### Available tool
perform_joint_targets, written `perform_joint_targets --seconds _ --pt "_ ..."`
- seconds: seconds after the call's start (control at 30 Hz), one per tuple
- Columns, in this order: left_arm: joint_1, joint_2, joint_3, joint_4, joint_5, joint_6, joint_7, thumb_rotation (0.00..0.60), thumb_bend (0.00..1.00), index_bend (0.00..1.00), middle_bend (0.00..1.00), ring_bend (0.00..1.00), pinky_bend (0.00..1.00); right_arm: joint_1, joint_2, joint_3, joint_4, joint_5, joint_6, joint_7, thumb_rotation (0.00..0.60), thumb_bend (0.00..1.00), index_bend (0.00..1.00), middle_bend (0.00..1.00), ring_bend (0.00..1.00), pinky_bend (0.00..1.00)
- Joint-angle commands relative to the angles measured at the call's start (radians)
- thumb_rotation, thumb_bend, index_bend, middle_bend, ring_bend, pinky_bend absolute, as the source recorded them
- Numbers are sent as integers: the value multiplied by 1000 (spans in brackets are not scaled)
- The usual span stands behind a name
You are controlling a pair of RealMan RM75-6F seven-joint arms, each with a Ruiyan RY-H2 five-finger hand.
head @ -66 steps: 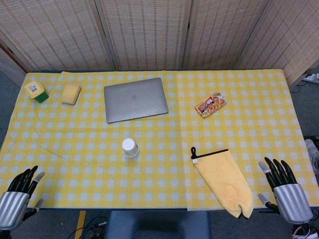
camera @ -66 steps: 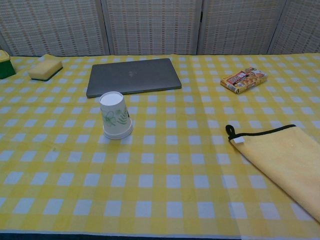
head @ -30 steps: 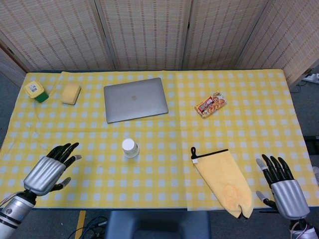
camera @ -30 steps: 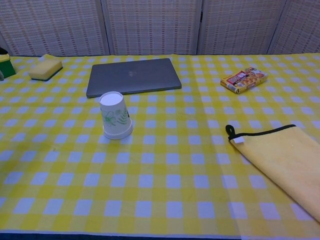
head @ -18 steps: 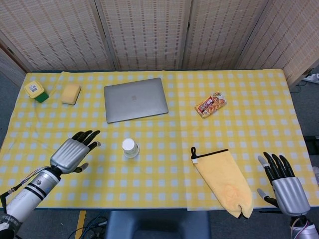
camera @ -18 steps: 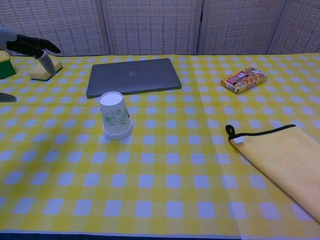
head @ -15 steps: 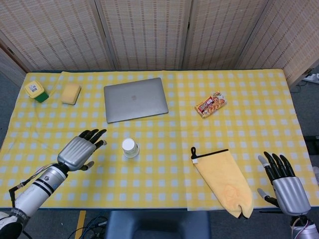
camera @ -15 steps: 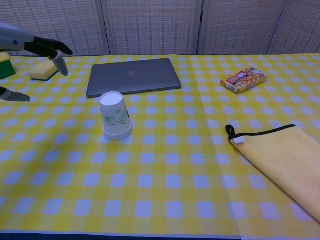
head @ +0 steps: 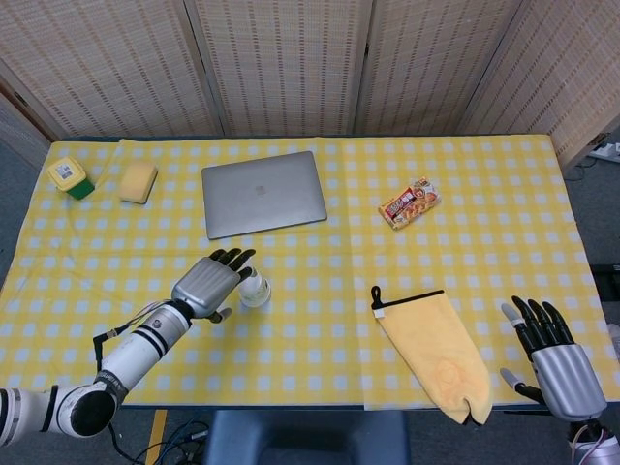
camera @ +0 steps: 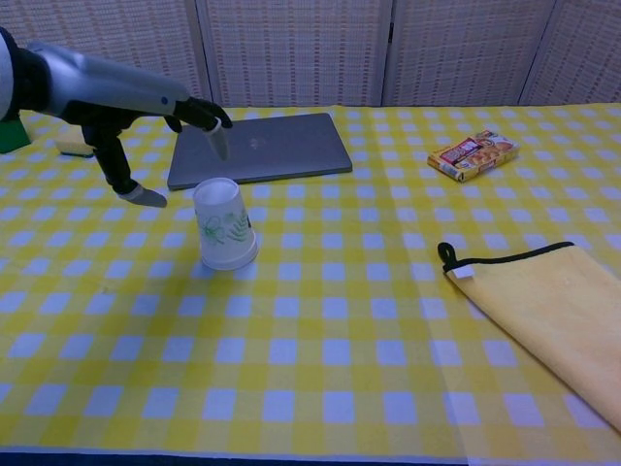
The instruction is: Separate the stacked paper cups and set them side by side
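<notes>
Cups [camera: 225, 225] stood rim-down as one stack on the counter [camera: 320, 369], in front of the laptop [camera: 258, 147]. Thin paper looked light and easily crushed, so a gentle hold around the side wall seemed best. Left robot hand [head: 209, 282] hovered beside it, spread, holding nothing; right robot hand [head: 554, 356] was spread and empty. Snack pack [head: 410, 202] print was unreadable.

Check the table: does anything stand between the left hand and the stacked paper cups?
Nothing visible does. The left hand hovers just left of the stacked paper cups, fingers spread; the laptop lies beyond them.
</notes>
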Motion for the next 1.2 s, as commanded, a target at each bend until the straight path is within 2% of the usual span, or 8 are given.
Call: perform_joint_targets --seconds 0.03,0.33,0.67,1.2 --pt "-56 -41 15 43 -63 13 17 600 335 205 0 0 157 -1 3 -2 2 -3 3 7 600 195 0 0 0 0" --pt "-138 -94 52 139 -137 9 15 600 334 203 0 0 157 1 11 3 8 5 7 28 600 195 0 0 0 0" --pt "-175 -125 109 167 -155 27 23 600 335 204 0 0 157 3 14 5 6 11 6 34 600 196 0 0 0 0" --pt "-206 -164 142 231 -162 4 -28 600 334 251 0 0 157 1 15 7 8 15 12 38 600 195 0 0 0 0"
